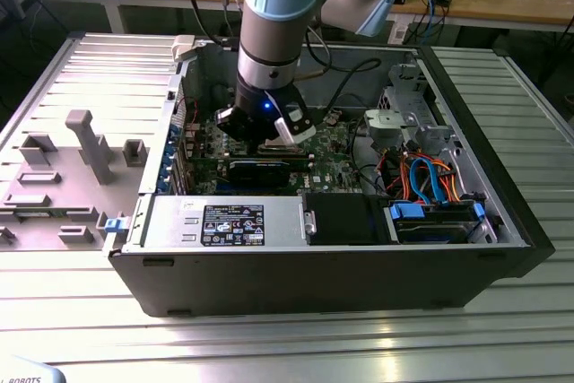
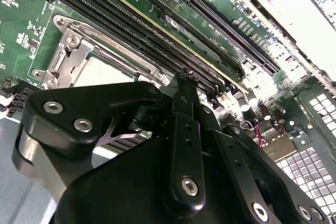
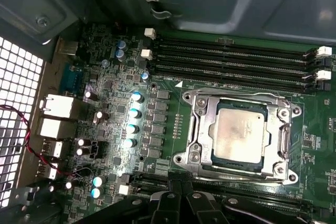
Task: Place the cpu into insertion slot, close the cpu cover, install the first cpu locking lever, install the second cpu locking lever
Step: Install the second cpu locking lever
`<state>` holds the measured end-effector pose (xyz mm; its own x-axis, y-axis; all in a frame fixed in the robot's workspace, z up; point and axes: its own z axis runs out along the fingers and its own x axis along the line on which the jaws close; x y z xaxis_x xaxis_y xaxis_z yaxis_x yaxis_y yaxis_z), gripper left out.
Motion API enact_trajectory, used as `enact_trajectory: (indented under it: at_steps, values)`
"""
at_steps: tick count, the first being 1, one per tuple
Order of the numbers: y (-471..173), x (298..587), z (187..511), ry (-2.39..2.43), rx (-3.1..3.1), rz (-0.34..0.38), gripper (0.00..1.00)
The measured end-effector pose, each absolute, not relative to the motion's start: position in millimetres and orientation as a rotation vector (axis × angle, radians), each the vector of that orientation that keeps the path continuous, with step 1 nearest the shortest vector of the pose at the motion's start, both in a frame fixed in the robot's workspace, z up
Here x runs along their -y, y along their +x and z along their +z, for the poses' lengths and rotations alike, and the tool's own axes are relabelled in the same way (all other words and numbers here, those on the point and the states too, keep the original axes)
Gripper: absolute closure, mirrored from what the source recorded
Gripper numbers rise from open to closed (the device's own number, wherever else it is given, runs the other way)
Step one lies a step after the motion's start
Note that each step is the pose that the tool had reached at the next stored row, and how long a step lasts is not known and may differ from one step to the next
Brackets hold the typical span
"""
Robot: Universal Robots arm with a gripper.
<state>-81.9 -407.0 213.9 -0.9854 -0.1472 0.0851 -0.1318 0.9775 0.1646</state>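
My gripper point(image 1: 266, 125) hangs low inside the open computer case point(image 1: 502, 213), just above the green motherboard point(image 1: 336, 154) and close to the long black graphics card point(image 1: 260, 170) that lies on the side of it nearer the power supply point(image 1: 220, 221). I take the insertion slot point(image 3: 241, 135) as my landmark. The cpu point(image 3: 240, 131) sits flat inside it, its dull silver top showing through the large square window of the cpu cover point(image 3: 202, 124), which lies down over the socket as a silvery frame around the chip. Thin metal lever rods run along the edges of that frame, but I cannot tell whether they are hooked in place. Beside the slot, along one of its sides, lie the long parallel memory slots point(image 3: 236, 61), black with white clips at their ends; a row of small round capacitors point(image 3: 134, 119) stands on another side, between the slot and the rear port block point(image 3: 55, 116). In the first wrist view my black fingers point(image 3: 178, 203) sit together near the slot's edge, apart from the cover and touching nothing. In the second wrist view the linkage is drawn in, so the fingers point(image 2: 185, 93) look narrow, almost meeting, with nothing gripped between them, and the slot point(image 2: 79, 64) lies just beyond them.
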Motion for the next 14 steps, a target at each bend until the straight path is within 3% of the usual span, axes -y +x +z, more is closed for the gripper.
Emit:
enact_trajectory:
  at_steps: [14]
  values:
    - [-83.4, 407.2, 208.4, 0.216, 3.023, -0.294, 0.89]
